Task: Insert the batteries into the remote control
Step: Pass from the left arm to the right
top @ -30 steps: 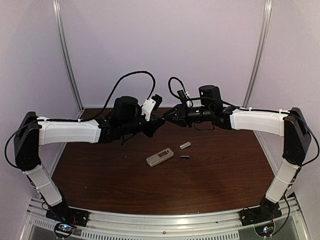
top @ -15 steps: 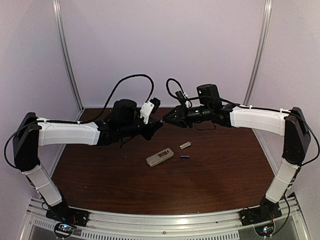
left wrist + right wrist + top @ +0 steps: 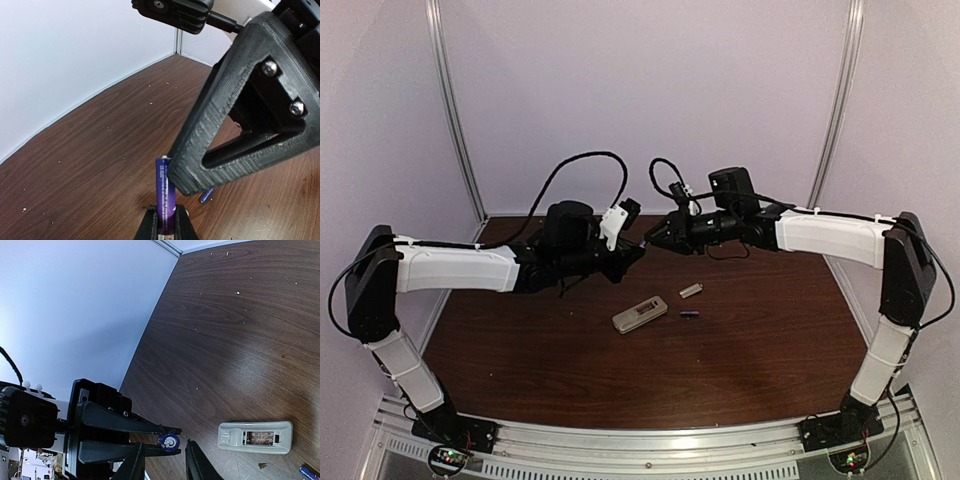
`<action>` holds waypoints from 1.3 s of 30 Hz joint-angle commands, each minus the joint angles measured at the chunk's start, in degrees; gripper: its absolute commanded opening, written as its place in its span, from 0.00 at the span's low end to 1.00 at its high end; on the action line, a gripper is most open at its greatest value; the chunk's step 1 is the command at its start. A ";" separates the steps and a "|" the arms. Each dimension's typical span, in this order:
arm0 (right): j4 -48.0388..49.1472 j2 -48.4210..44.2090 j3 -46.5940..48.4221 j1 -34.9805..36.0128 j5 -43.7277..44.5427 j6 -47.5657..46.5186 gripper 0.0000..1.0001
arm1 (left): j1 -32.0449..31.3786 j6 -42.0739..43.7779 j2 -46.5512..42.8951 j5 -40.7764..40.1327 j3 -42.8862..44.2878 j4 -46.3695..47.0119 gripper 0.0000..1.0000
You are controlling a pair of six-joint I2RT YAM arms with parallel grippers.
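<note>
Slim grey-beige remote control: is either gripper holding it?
No, the remote control lies free on the wooden table, away from the left gripper and right gripper.

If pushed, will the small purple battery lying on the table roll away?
Likely: the small purple cylindrical battery lies on its side on the smooth brown wooden table, so it may roll. Being tiny, it is probably light.

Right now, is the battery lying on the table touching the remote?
Apart. The right wrist view shows a clear gap between the battery and the remote.
</note>
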 commanded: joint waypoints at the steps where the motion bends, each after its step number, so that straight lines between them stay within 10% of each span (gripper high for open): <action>1: -0.14 1.48 2.00 0.01 0.86 -0.78 0.29 | 0.31 0.08 -1.67 0.71 -1.16 2.13 0.00; 18: 0.79 2.97 2.65 0.01 1.01 -0.38 0.25 | 0.33 -0.61 -1.66 1.32 -1.89 2.82 0.00; 27: 1.36 3.25 2.10 0.01 -0.16 -0.17 0.06 | 0.31 -1.07 -1.77 1.13 -2.33 3.29 0.00; 39: 4.03 0.36 -4.67 -1.61 1.08 -0.62 0.04 | 0.31 -1.66 -5.81 -2.91 -10.57 5.63 0.97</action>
